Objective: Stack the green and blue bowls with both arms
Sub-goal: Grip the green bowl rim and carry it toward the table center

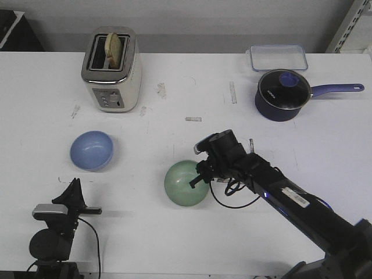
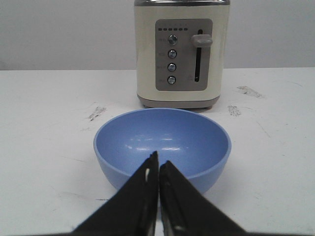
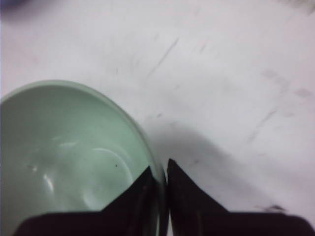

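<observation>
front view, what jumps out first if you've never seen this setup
The right gripper pinches the right rim of the green bowl at the table's centre. The blue bowl sits alone to the left, the shut left gripper just short of it. Behind stands a cream toaster.

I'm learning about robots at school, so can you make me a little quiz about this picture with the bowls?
1. True or false: the right gripper pinches the green bowl's rim.
2. Which bowl lies nearest the toaster? A green, B blue, C neither.
3. Fill in: the left gripper is shut and holds ____.

Key:
1. True; one finger is inside the rim, one outside.
2. B, the blue bowl.
3. Nothing; it sits short of the blue bowl.
</observation>
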### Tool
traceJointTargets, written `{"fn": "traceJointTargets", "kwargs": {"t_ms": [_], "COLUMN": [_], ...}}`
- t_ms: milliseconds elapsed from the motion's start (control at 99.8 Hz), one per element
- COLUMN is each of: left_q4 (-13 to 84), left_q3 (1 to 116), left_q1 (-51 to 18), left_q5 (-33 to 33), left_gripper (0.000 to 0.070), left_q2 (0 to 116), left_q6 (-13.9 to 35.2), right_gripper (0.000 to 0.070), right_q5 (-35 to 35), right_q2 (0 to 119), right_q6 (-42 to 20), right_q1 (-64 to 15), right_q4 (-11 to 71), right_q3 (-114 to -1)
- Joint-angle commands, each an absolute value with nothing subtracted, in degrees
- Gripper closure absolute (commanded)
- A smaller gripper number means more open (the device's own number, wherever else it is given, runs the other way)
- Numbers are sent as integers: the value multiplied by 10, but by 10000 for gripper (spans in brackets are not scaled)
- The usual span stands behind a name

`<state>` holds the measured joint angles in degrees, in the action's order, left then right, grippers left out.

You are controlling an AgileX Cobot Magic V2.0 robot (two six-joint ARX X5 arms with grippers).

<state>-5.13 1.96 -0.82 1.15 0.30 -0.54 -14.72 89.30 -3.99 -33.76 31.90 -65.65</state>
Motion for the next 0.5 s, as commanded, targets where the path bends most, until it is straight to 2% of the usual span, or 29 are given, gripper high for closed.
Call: {"fn": "traceJointTargets", "kwargs": {"t_ms": [0,270,341,401,491], "left_q4": [-57,-57,-57,-57,-57], "left_q3": [8,8,8,8,8], "left_q1": [-8,-8,-8,-8,-8], "left_q5": [10,10,10,10,10], "left_gripper": [699,699,699,699,699], "left_q2": [2,2,2,2,2], "left_q6": [-4,-4,-4,-4,-4], "right_gripper": [700,700,668,549,281], "right_q5": [-145,-145,-147,-151,-164], "right_q2": [919,954,954,953,953], "right_q6": [-45,-43,-43,-43,-43], "right_q1": [-347,-359,-360,-360,-360], "right_q4": [313,293,292,293,293], "right_q3": [-664,-664,-664,-664,-664]}}
